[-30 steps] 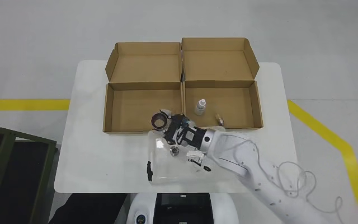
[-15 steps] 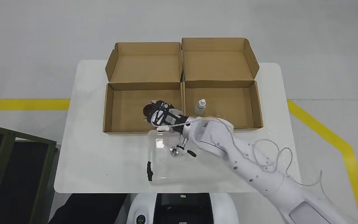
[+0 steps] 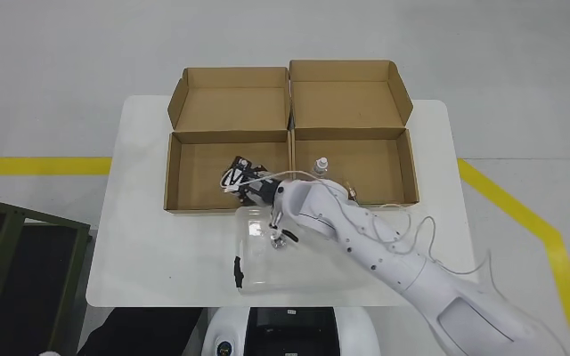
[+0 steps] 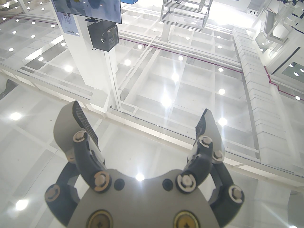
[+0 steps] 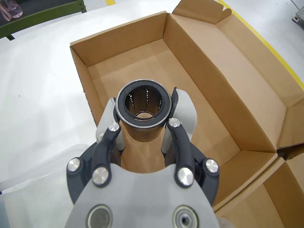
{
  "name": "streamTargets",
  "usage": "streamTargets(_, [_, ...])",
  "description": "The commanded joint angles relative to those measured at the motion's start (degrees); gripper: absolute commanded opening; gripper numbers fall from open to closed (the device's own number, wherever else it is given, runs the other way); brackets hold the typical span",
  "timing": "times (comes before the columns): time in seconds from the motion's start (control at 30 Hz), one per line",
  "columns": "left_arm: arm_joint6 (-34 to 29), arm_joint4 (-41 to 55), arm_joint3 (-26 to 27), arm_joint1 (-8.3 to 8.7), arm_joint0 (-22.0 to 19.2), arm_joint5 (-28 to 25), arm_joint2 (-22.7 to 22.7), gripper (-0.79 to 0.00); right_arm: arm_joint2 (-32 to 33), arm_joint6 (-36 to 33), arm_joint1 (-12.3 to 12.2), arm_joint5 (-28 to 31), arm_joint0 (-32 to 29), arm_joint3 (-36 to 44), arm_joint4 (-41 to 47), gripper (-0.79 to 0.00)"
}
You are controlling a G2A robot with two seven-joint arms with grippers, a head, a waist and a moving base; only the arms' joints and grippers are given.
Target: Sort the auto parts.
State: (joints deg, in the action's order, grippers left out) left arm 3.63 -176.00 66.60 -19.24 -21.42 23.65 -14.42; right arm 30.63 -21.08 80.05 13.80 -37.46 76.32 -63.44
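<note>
Right gripper (image 5: 144, 103) clamped on a black cylindrical bearing (image 5: 142, 132) (hollow, rows of balls inside), held over the open left cardboard box (image 5: 213, 84), above its floor, left gripper (image 4: 142, 124) spread wide.

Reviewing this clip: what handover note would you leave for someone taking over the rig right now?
Right gripper: shut on the cylindrical bearing, held over the left box.
Left gripper: open, empty, facing the ceiling.
Done: white bottle and small brass part lie in the right box.
Left: release the bearing into the left box, probably; then sort the metal part in the clear tray and the black piece at its edge.
</note>
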Motion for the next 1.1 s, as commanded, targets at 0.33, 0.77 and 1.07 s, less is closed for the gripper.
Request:
streamTargets(0.33, [0.0, 0.0, 0.0, 0.00, 0.0, 0.0, 0.0, 0.000, -2.2, -0.8, 4.4, -0.1, 3.2, -9.4, 1.0, -0.785])
streamTargets(0.77, [0.0, 0.0, 0.0, 0.00, 0.0, 0.0, 0.0, 0.000, 0.5, -0.7, 5.1, 1.3, 1.9, -8.8, -0.6, 0.000])
streamTargets(1.07, [0.0, 0.0, 0.0, 0.00, 0.0, 0.0, 0.0, 0.000, 5.9, -2.0, 3.0, 4.1, -1.9, 3.1, -4.5, 0.000])
